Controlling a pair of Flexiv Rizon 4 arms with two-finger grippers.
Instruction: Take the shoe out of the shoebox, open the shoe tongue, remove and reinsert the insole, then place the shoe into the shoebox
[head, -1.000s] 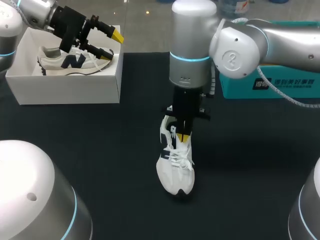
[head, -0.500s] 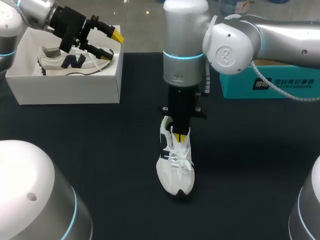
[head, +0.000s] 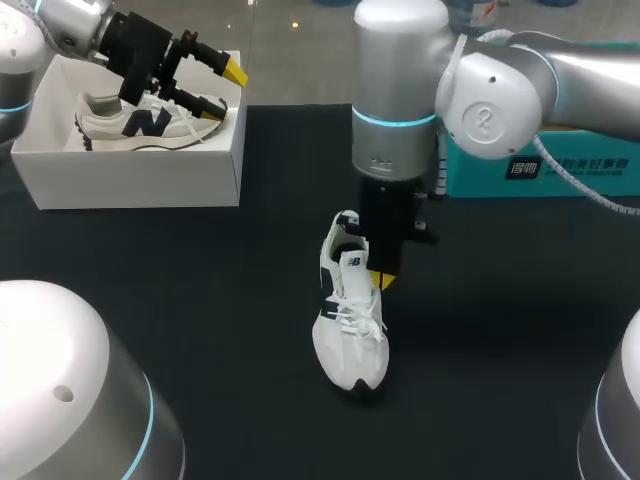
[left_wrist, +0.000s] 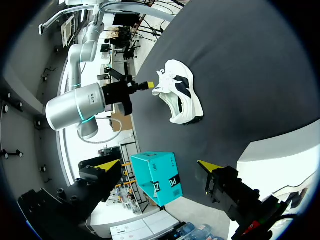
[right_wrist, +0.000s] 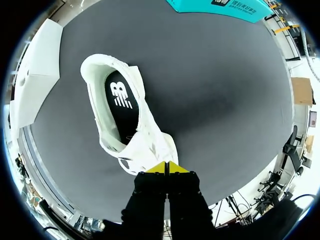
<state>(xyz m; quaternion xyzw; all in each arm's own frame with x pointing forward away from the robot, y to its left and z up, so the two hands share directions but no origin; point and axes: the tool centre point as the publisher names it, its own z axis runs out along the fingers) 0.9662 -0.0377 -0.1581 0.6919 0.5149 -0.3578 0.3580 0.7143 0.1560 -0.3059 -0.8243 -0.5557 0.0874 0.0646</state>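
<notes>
My right gripper (right_wrist: 166, 168) is clenched, its 2 tips together at the tongue of the shoe (right_wrist: 150, 141) in the table's middle. I see no tongue pinched between them. If they closed on nothing, pulling will not clear the insole (right_wrist: 120, 98); if they did catch it, this light shoe may tip. My left gripper (left_wrist: 157, 167) hangs released over the shoebox (head: 130, 182) at the far left corner.

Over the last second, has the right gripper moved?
Yes. The right gripper shifted toward the teal box, from over the opening of the shoe on the table to its edge.
</notes>
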